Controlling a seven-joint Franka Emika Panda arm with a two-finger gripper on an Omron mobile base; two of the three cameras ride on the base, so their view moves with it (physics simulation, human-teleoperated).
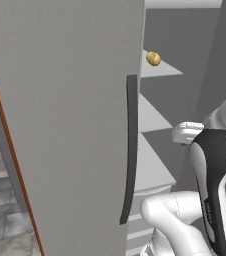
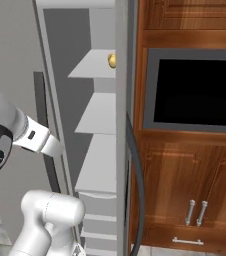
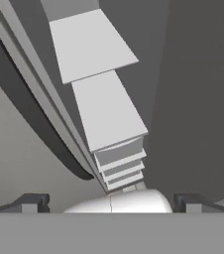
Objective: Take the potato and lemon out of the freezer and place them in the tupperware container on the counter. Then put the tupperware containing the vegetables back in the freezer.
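Potato [image 1: 153, 58] sits on a freezer [image 1: 65, 125] shelf, well above the open hand [image 3: 111, 202].

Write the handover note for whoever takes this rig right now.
End effector: open, empty, looking into the freezer past its part-open door.
One small yellow item sits on an upper freezer shelf; potato or lemon, too small to tell.
Done: freezer door part open, nothing taken out yet.
Left: take out potato and lemon, put them in the tupperware, return it to the freezer.
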